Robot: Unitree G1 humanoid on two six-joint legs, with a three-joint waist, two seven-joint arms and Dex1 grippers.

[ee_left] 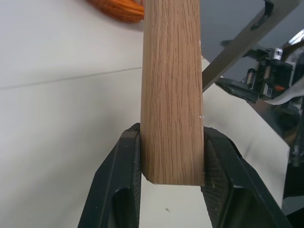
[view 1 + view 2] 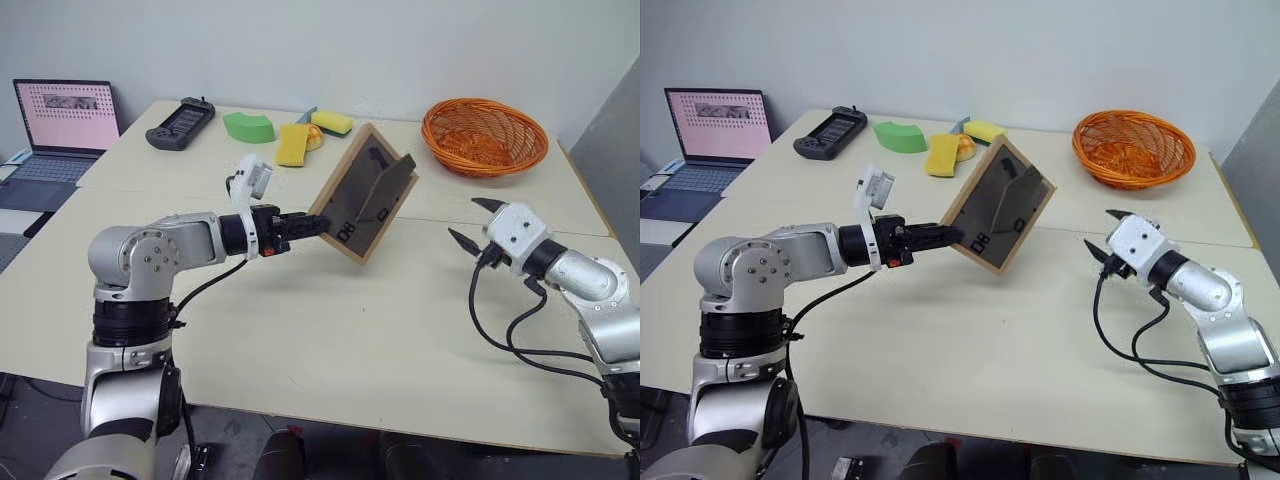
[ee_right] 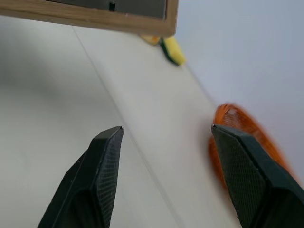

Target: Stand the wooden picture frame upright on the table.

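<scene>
Here the left hand (image 2: pixel 318 225) is clamped on the lower corner of the wooden picture frame (image 2: pixel 365 192), holding it up in the air above the tabletop (image 2: pixel 330 330). The frame is tilted, one corner low at the fingers and the opposite corner high, with its dark grey-brown back panel facing the camera. The fold-out stand (image 2: pixel 385 190) is swung out from the back panel and juts toward the right. In the left wrist view the two black fingers (image 1: pixel 118 190) press against either side of the light-wood edge, with the tabletop seam running behind it.

The right hand (image 2: pixel 478 223) hovers over the tabletop to the right of the frame and well apart from it, its two fingers spread wide with nothing between them. In the right wrist view the fingertips (image 3: pixel 107 156) stand apart, with the frame's lower edge beyond them.

At the far right of the tabletop sits an orange wicker basket (image 2: pixel 485 136). Along the far edge lie a green sponge (image 2: pixel 249 126), a yellow sponge (image 2: pixel 293 144) and another yellow-and-green sponge (image 2: pixel 332 122), close together. A dark handheld controller (image 2: pixel 180 124) lies further left, and an open laptop (image 2: pixel 62 130) stands at the far left on a neighbouring surface.
</scene>
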